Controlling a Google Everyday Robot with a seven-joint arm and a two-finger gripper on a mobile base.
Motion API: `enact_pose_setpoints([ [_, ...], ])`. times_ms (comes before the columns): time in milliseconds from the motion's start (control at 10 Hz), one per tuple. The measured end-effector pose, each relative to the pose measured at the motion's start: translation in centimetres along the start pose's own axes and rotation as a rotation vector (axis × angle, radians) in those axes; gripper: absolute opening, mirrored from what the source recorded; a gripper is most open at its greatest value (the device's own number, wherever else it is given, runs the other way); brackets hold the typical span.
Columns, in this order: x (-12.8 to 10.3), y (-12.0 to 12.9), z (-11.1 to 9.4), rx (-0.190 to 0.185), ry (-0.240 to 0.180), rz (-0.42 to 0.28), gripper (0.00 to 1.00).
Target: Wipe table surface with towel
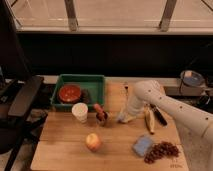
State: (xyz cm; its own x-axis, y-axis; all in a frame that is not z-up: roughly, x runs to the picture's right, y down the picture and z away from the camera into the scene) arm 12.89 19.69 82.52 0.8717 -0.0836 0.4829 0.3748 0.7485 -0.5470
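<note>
My white arm reaches in from the right across the wooden table. The gripper is low at the table's middle, pressed down close to the surface, just right of a small brown and red object. A pale patch lies at the gripper's tip on the wood; I cannot tell whether it is the towel. No other towel shows.
A green bin with a red bowl stands at the back left. A white cup, an apple, a blue sponge, grapes, a banana and a black tool lie on the table. A chair stands at the left.
</note>
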Motion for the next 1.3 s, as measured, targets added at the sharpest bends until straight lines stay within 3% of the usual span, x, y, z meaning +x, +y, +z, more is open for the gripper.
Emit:
enact_pose_setpoints([
  [300, 0.0, 6.1, -0.3, -0.011, 0.016, 0.048, 0.2],
  [600, 1.0, 7.9, -0.9, -0.006, 0.058, 0.059, 0.2],
  [700, 1.5, 7.6, -1.2, -0.001, 0.073, 0.06, 0.2],
  [1000, 4.0, 3.9, -2.0, 0.012, 0.116, 0.051, 0.2],
  [1300, 6.3, -3.1, -2.4, 0.031, 0.134, 0.014, 0.2],
])
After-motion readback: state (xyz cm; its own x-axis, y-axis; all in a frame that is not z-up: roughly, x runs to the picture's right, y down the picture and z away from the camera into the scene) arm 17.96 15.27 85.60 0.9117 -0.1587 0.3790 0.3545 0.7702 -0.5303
